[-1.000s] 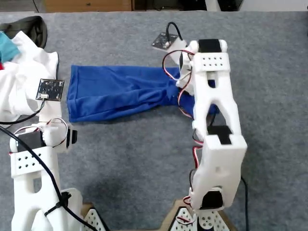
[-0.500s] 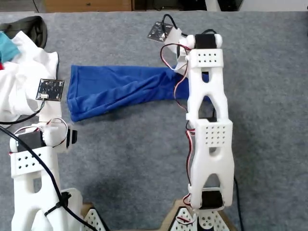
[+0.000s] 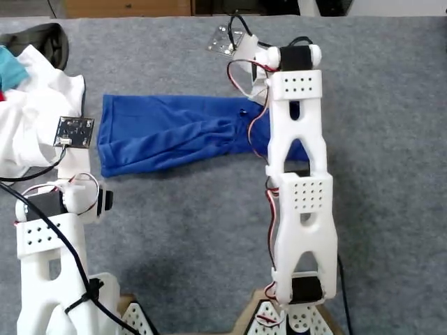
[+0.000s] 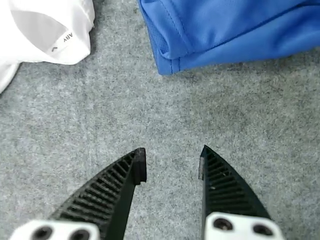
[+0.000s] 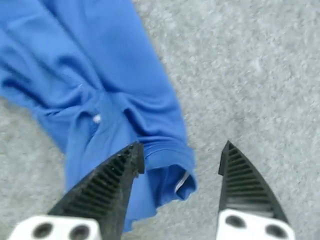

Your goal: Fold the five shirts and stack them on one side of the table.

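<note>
My right gripper (image 5: 182, 150) hangs with its jaws spread wide over the collar end of the blue shirt (image 3: 174, 132). The shirt lies as a long, rumpled band across the middle of the table (image 3: 391, 139). My left gripper (image 4: 172, 152) is open too, over bare table just short of the shirt's other end and near the white shirt (image 4: 45, 30). My worry is the collar end: it looks bunched into several layers, so a pinch there may catch only the top one and drag the fold apart. On the left, a loose aim could snag the white shirt and pull it along.
</note>
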`<state>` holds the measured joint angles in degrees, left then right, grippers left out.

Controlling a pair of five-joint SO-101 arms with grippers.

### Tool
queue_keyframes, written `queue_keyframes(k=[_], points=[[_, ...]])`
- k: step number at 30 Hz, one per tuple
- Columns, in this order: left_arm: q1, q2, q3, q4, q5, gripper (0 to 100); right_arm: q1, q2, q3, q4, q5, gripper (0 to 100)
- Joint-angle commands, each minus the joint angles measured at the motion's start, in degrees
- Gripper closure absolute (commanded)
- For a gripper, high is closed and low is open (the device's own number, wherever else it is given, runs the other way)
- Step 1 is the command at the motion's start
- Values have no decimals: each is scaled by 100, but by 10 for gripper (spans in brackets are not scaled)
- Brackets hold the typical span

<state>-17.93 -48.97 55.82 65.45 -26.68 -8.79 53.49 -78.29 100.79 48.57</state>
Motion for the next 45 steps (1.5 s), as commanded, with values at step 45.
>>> queue_keyframes(k=[45], points=[[-9,-110,-958,255,1143,812,-321,-6826,9815,-1433,-1626,741]])
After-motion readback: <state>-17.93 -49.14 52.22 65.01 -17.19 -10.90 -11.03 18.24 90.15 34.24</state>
